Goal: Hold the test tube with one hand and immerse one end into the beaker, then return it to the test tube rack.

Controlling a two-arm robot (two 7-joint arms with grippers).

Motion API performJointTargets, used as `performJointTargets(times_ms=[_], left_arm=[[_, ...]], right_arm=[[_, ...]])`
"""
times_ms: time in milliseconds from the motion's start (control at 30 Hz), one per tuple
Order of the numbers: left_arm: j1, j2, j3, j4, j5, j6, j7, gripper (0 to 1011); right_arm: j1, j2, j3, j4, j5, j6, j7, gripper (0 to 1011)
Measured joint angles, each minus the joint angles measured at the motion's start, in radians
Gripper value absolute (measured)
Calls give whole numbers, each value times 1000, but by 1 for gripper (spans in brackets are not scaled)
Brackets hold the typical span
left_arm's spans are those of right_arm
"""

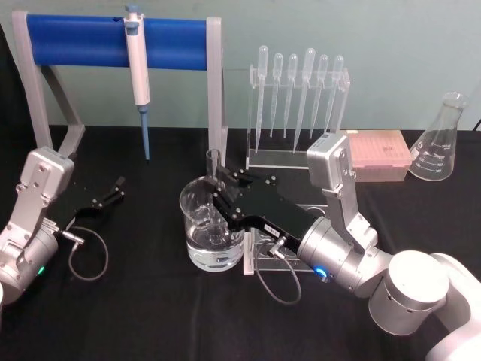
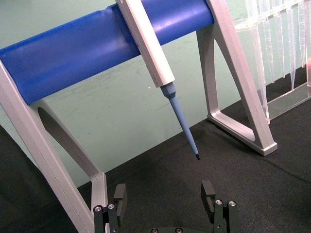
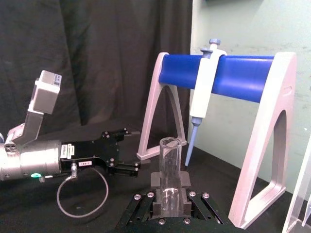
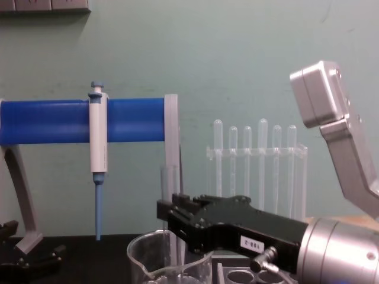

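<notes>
The right gripper (image 1: 216, 188), white label unreadable, clamps the upright test tube (image 1: 213, 184) inside the beaker (image 1: 211, 226); the left gripper (image 1: 116, 188) rests parted on the table (image 1: 150, 301)

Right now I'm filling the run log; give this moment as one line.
right gripper: shut on test tube, upright | tube's lower end inside beaker | left gripper: open, parked on table at left

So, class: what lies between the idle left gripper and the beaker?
In the head view, only bare black table separates the left gripper from the beaker. The right gripper holds the test tube.
</notes>
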Motion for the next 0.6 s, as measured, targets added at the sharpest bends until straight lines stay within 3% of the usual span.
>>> performJointTargets(times_ms=[167,600], left_arm=[[0,0,0,0,0,0,0,1000],[0,0,0,0,0,0,0,1000]], right_arm=[[-2,6,7,-52,-7,16,0,222],[-4,66,67,-309,16,121,-26,222]])
